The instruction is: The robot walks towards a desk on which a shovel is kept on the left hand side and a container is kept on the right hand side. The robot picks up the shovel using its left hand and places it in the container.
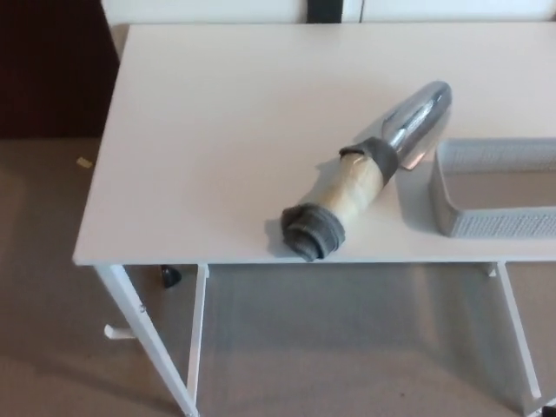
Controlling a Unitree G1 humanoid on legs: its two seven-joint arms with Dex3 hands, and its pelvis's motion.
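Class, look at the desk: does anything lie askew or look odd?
The shovel lies diagonally on the desk, its metal blade close to the container; its handle is wrapped in tape. Nothing is spilled.

Single head view, high and close, angled down over the white desk (217,156) front edge.

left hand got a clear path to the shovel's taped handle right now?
Probably yes. The metal shovel with the taped handle lies flat on the white desk, handle end near the front edge, nothing to its left. The grey mesh container sits on its right. Neither hand is in view, so actual reach is unconfirmed.
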